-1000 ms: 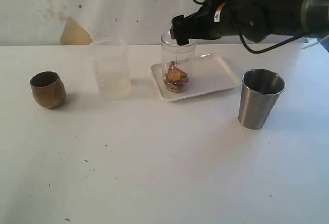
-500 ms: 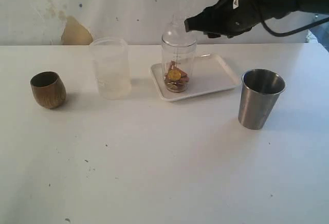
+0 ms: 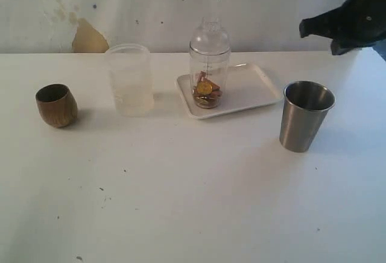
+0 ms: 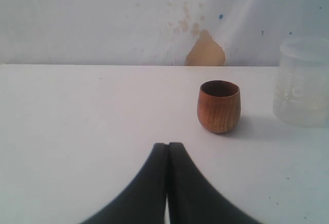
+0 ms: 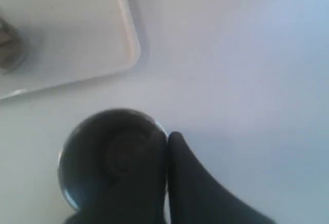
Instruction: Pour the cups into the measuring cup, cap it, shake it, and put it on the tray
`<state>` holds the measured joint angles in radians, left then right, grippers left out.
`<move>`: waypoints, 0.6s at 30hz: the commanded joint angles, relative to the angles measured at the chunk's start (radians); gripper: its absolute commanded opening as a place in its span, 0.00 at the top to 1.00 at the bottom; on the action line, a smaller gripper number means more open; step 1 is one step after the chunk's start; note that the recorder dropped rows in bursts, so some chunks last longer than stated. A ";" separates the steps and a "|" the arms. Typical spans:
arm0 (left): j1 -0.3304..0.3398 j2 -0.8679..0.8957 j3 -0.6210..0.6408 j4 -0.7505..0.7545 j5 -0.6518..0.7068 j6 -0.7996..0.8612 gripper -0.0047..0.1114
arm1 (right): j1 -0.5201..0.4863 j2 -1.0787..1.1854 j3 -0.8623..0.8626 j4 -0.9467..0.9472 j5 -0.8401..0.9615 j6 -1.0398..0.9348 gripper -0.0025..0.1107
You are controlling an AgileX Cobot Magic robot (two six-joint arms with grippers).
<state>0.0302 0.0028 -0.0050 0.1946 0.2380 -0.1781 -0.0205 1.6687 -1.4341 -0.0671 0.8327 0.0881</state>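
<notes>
Presently: measuring cup (image 3: pixel 209 73), capped, upright on tray (image 3: pixel 254 86) near desk's far edge; wooden cup (image 3: pixel 56 105) toward left edge; steel tumbler (image 3: pixel 306 116) toward right edge. Left gripper (image 4: pixel 167 149), right gripper (image 5: pixel 167 142): both pressed together.

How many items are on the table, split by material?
Wood: 1, the wooden cup
Steel: 1, the steel tumbler
Plastic: 2, the capped measuring cup and the frosted cup
White: 1, the tray
Total: 5
</notes>
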 commanded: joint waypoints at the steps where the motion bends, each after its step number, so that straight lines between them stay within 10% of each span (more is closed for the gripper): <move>1: -0.002 -0.003 0.005 0.000 -0.005 -0.001 0.96 | -0.094 -0.019 -0.010 0.127 0.102 -0.114 0.98; 18: -0.002 -0.003 0.005 0.000 -0.005 -0.001 0.96 | -0.150 -0.389 0.170 0.027 0.063 -0.122 0.98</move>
<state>0.0302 0.0028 -0.0050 0.1946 0.2380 -0.1781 -0.1656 1.3780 -1.3178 -0.0307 0.9274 -0.0261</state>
